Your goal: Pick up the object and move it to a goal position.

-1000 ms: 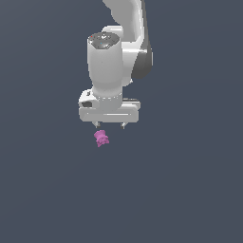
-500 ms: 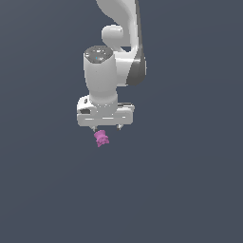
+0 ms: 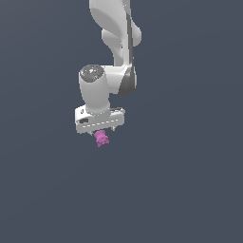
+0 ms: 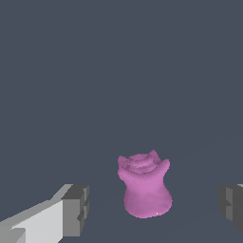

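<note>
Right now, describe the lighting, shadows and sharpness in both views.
Exterior view: flat, even light, a soft sheen on the white gripper, no cast shadow under the magenta-pink piece, edges crisp. Wrist view: the piece is sharp with gentle shading on its sides, no glare, the grey finger pads equally in focus.

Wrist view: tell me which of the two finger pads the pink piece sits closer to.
The magenta-pink piece sits nearer the pad on the white finger; the other pad, at the frame edge, is farther.

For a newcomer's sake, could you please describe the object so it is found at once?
Find the white arm and follow it down to its hand. Directly beneath, between the open fingers, sits the object: a tiny pink knobbly lump, the only coloured thing on the grey ground.
</note>
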